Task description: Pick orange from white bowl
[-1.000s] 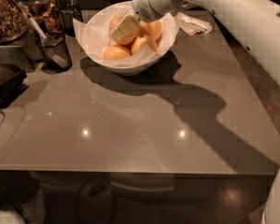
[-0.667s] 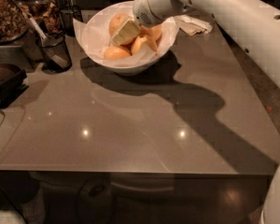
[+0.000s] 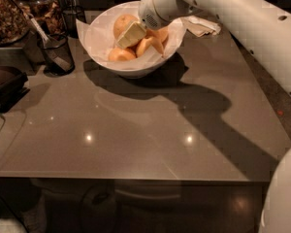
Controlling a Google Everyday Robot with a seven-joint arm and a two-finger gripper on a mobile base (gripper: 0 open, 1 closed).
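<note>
The white bowl (image 3: 103, 39) with a thin paper lining stands at the back of the grey table, left of centre. It holds several oranges: one at the back (image 3: 123, 23), one at the front (image 3: 120, 55), and others to the right (image 3: 149, 44). My gripper (image 3: 131, 34) reaches down into the bowl from the upper right, among the oranges and against the back one. The white arm (image 3: 233, 13) runs off to the right and hides the bowl's far right rim.
A dark glass cup (image 3: 56, 53) with a utensil stands just left of the bowl. Jars of snacks (image 3: 9, 13) fill the back left. A dark device (image 3: 6, 85) sits at the left edge. A crumpled napkin (image 3: 202, 26) lies right of the bowl. The table's front edge (image 3: 136, 179) runs across below.
The gripper and wrist have come down a little lower into the bowl among the oranges. The bowl and oranges have not visibly moved.
</note>
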